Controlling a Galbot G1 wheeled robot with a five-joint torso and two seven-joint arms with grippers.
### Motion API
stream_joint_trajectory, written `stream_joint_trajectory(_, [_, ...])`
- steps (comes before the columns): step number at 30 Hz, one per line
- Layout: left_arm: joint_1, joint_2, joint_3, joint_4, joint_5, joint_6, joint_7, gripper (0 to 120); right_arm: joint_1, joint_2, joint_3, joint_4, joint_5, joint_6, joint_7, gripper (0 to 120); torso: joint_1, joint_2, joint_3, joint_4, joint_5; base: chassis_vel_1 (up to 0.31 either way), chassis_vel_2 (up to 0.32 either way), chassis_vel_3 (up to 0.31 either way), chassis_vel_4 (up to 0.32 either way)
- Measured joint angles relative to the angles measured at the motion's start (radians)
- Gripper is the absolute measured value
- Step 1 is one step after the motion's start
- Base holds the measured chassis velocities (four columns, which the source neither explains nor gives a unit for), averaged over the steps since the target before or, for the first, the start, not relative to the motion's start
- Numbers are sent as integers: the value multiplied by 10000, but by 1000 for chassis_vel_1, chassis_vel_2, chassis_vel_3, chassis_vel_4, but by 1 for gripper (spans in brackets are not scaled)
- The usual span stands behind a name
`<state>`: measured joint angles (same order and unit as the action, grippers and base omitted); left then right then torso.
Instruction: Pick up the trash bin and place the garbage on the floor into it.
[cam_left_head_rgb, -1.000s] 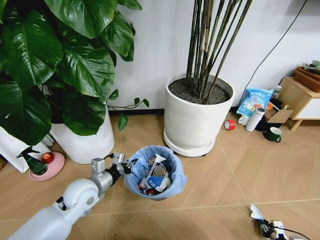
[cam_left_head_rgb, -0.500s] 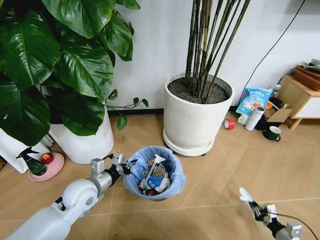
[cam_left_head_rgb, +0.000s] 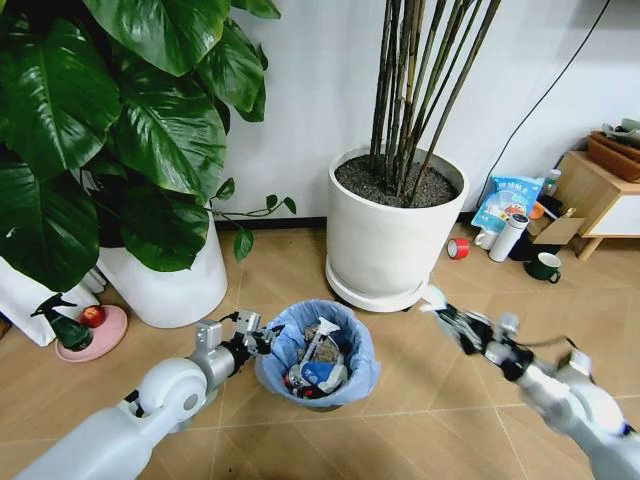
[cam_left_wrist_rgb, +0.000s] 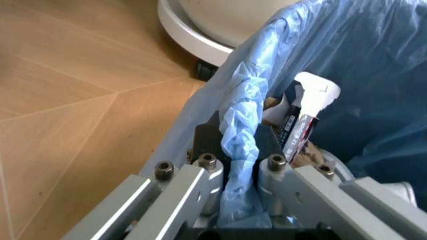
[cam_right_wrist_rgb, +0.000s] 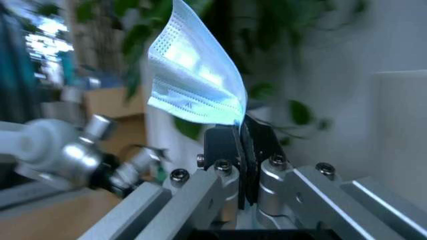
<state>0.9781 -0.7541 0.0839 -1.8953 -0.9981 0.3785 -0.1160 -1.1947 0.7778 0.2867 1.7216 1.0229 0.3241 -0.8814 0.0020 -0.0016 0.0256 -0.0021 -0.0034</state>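
The trash bin (cam_left_head_rgb: 352, 378), black with a light-blue bag over its rim, stands on the wooden floor before me. It holds garbage, including a white-red tube (cam_left_wrist_rgb: 303, 122). My left gripper (cam_left_head_rgb: 268, 337) is shut on the bin's left rim, and its fingers (cam_left_wrist_rgb: 212, 172) pinch the folded bag (cam_left_wrist_rgb: 241, 120). My right gripper (cam_left_head_rgb: 443, 308) hangs to the right of the bin and a little higher. It is shut on a piece of garbage, a light-blue face mask (cam_right_wrist_rgb: 193, 75) that sticks up from between its fingers.
A white pot (cam_left_head_rgb: 385, 240) with tall stems stands just behind the bin, and a second white pot (cam_left_head_rgb: 170, 280) with big leaves stands at the left. A green spray bottle (cam_left_head_rgb: 62, 325) sits far left. A red tape roll (cam_left_head_rgb: 459, 248), a mug (cam_left_head_rgb: 545, 266) and a wooden cabinet (cam_left_head_rgb: 590, 195) are at the right.
My right arm has swung up from the lower right edge toward the bin, carrying the mask. The left gripper and the bin have shifted slightly to the right.
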Motion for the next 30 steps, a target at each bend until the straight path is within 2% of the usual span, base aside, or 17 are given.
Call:
stream_joint_trajectory(2, [-53,0,50,14,-24,0,-3,1,282,11,-363,-71,38,-7,-113,0,0,0,0,1,2,0,0,0,0])
stream_joint_trajectory(7, [-224,-43,186,64,-102,1,-15,1,1365,359,-2080,-684,94,-26,-696,0,0,1,0,-2,3,0,0,0,0])
stream_joint_trajectory(8, [-224,-43,186,64,-102,1,-15,1,1365,359,-2080,-684,94,-26,-696,0,0,1,0,-2,3,0,0,0,0])
stream_joint_trajectory(11, [-287,-102,219,111,-125,1,-12,1,2012,894,-3079,-1357,-48,7,-874,0,0,1,-1,-4,4,0,0,0,0])
stream_joint_trajectory(19, [-336,-188,248,146,-142,2,-7,1,2771,1229,-4144,-2193,-494,-70,-619,0,0,1,-1,0,3,0,0,0,0])
stream_joint_trajectory(22, [-329,-194,216,122,-143,12,-13,1,2965,999,-4289,-2357,-904,-381,-275,14,-1,1,-1,-2,3,0,0,0,0])
stream_joint_trajectory(24, [-316,-193,198,93,-144,13,-12,1,2993,904,-4299,-2346,-978,-462,-196,17,-1,1,-1,-3,3,0,0,0,0])
stream_joint_trajectory(26, [-284,-192,149,53,-148,22,-4,1,3027,722,-4309,-2258,-1074,-543,-92,29,-1,1,-1,-3,2,0,0,0,0])
stream_joint_trajectory(27, [-284,-192,149,53,-148,22,-4,1,3027,722,-4309,-2258,-1074,-543,-92,29,-1,1,-1,-3,2,0,0,0,0])
stream_joint_trajectory(30, [-239,-186,48,64,-144,27,-25,1,2997,549,-4211,-2052,-1064,-592,5,40,-1,1,-1,-4,5,0,0,0,0])
